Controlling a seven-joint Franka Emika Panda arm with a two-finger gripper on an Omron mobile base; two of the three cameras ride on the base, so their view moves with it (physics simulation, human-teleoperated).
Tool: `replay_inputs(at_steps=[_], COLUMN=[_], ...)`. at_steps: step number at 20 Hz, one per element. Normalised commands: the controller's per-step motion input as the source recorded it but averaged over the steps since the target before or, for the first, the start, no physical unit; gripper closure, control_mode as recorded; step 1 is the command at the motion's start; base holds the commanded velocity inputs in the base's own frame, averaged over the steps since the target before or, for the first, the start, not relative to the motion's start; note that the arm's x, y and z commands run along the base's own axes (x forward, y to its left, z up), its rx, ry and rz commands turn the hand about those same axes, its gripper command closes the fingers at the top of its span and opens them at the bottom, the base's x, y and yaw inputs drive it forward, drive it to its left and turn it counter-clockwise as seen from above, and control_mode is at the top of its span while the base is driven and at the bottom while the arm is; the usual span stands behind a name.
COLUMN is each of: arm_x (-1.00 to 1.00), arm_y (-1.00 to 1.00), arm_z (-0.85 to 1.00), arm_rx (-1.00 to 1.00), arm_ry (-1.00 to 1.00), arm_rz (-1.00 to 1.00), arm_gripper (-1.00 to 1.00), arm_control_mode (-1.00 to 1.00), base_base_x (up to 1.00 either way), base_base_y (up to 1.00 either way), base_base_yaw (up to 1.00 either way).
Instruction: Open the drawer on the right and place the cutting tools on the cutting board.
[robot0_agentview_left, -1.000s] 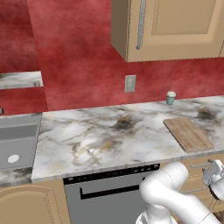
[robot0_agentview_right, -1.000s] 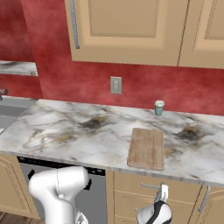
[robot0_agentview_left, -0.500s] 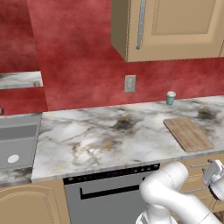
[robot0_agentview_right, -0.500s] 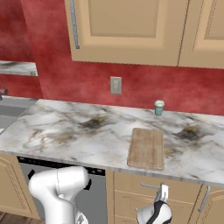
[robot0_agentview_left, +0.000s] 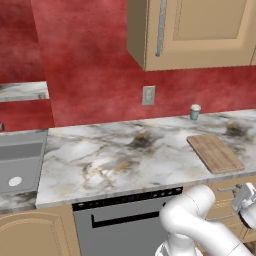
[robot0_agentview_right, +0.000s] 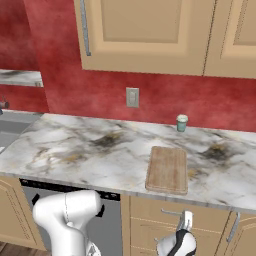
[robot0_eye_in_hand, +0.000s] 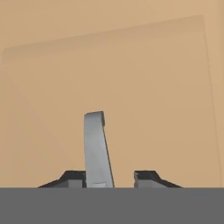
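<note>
Hand view had our gripper at the drawer handle, bar between part-open fingers; grip unconfirmed, can't tell. Drawer sat shut below the cutting board. Step: opening. Next we'd clamp, pull straight out.

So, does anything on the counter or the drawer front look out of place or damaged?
Nothing stands out. The cutting board lies flat on the counter, the small cup stands upright by the wall, and the drawer is closed, its handle between the gripper fingers.
</note>
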Motion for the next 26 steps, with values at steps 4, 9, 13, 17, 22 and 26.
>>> replay_inputs(at_steps=[4, 9, 13, 17, 22, 26], arm_x=[0.00, -0.11, -0.43, -0.48, -0.50, -0.50], arm_y=[0.00, 0.00, 0.00, 0.00, -0.01, -0.09], arm_z=[0.00, 0.00, 0.00, 0.00, 0.00, 0.00], arm_rx=[0.00, 0.00, 0.00, 0.00, 0.00, 0.00], arm_ry=[0.00, 0.00, 0.00, 0.00, 0.00, 0.00], arm_rz=[0.00, 0.00, 0.00, 0.00, 0.00, 0.00], arm_gripper=[1.00, 1.00, 1.00, 1.00, 1.00, 1.00], arm_control_mode=[-1.00, -1.00, -1.00, -1.00, -1.00, -1.00], base_base_x=[0.00, 0.00, 0.00, 0.00, 0.00, 0.00], base_base_y=[0.00, 0.00, 0.00, 0.00, 0.00, 0.00], base_base_yaw=[0.00, 0.00, 0.00, 0.00, 0.00, 0.00])
